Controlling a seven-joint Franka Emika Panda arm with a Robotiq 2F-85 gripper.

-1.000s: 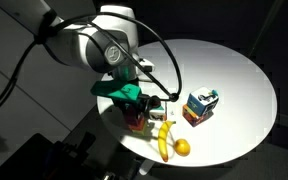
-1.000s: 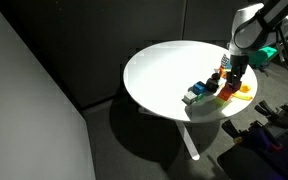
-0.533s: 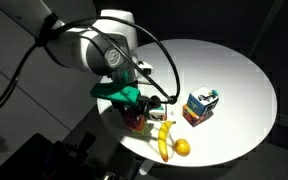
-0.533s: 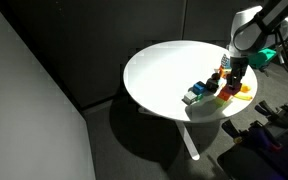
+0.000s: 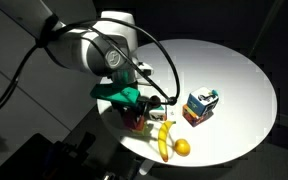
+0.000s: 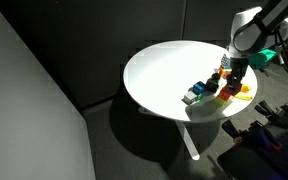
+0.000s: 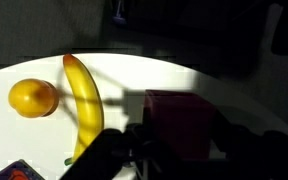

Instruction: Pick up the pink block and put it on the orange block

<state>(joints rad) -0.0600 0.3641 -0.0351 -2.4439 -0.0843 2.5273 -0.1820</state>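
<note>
At the bottom of my wrist view the gripper [image 7: 177, 150] is clenched on the pink block [image 7: 179, 112], lower right of centre. Beyond it, to the left, a banana [image 7: 84, 95] and an orange fruit [image 7: 32, 98] lie on the white table [image 7: 134, 75].

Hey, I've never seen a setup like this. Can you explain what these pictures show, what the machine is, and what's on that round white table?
It is a single robot arm with a two-fingered gripper at its end, steered by a person. Two pictures come from cameras standing off to the side, looking at the round white table from different places. The third comes from a camera on the arm's wrist, looking down past the fingers. On the table lie a banana, an orange fruit and a multicoloured box. The gripper is closed on the pink block, the dark pinkish cube in the wrist view. The orange block it should go on is not clear in these pictures.
</note>
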